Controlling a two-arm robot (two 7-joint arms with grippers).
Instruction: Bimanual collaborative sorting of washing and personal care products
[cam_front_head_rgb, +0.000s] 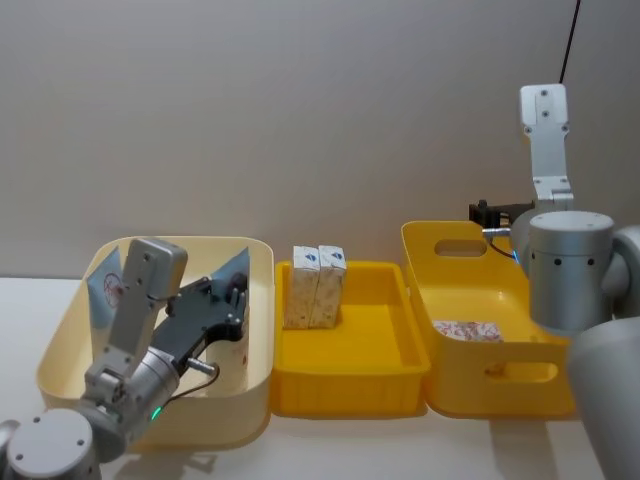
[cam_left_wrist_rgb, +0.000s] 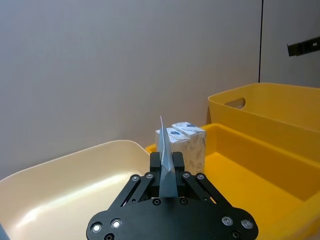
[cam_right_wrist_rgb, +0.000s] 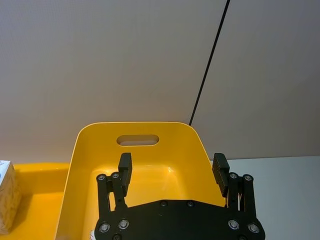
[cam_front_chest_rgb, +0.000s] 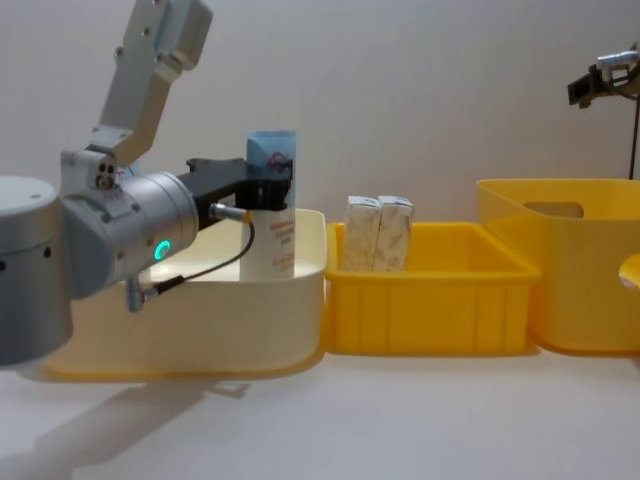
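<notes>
Where left pincer (cam_left_wrist_rgb: 166, 167) grips, blue-topped white tube (cam_front_chest_rgb: 270, 245)

Soft, even light is coming down from above, and the wall (cam_front_chest_rgb: 420, 100) behind is looking uniformly lit. My left arm (cam_front_chest_rgb: 120, 220) is throwing a faint, wide shadow onto the near left of the white table (cam_front_chest_rgb: 400, 420). A pale sheen is lying along the cream bin (cam_left_wrist_rgb: 70, 200) floor. A small glare is sitting inside the far right yellow bin (cam_right_wrist_rgb: 95, 150), behind my right gripper (cam_right_wrist_rgb: 172, 165), whose spread fingers are reading dark. The squeeze tube (cam_front_chest_rgb: 270, 245) pinched in my left gripper (cam_front_chest_rgb: 272, 190) is catching light evenly.
</notes>
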